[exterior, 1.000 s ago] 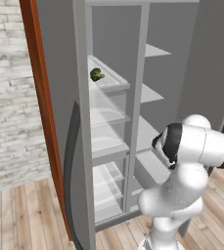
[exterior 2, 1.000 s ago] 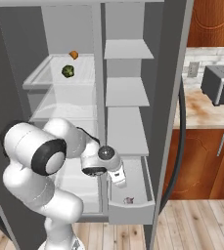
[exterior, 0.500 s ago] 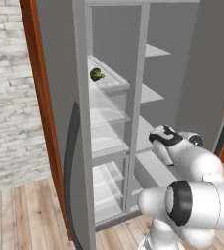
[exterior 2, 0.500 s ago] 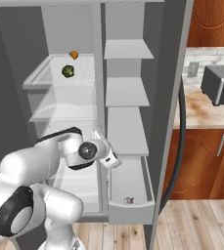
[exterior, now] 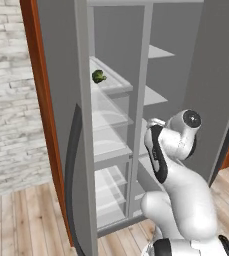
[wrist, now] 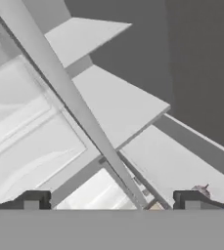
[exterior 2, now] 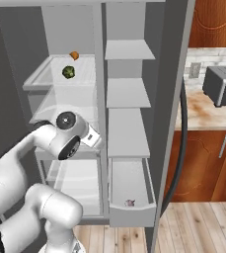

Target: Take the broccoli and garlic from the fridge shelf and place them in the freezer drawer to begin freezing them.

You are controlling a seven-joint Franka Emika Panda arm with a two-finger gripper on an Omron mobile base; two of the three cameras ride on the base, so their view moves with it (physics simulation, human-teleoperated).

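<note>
From the left base view, the fridge stands open, its door (exterior: pixel 61 125) swung out at the left, and the broccoli (exterior: pixel 98 76) sits as a small dark green lump on the upper glass shelf (exterior: pixel 113 82) of the left compartment. The white arm (exterior: pixel 173 150) rises from the lower right and bends toward the middle of the fridge, its wrist level with the lower shelves, well below the broccoli. Across in the right base view, the broccoli (exterior 2: pixel 68 72) lies on the same upper shelf (exterior 2: pixel 50 79), and a small orange-brown thing rests just behind it, nearer the back wall. The arm (exterior 2: pixel 60 141) comes up from the lower left, with its hand pointing at the centre divider (exterior 2: pixel 103 108) between the two compartments, below the shelf with the vegetables. The freezer drawer (exterior 2: pixel 131 197) at the bottom of the right compartment is pulled out, and a small pale pinkish item (exterior 2: pixel 130 202) lies near its front wall. To the right, a dark toaster (exterior 2: pixel 223 86) stands on the kitchen surface (exterior 2: pixel 203 111) above wooden cabinets. Through the hand view, the gripper (wrist: pixel 111 201) shows two dark fingers (wrist: pixel 33 200) spread wide apart with nothing between them, looking at the slanting divider (wrist: pixel 69 102) and the pale shelves on either side.
</note>
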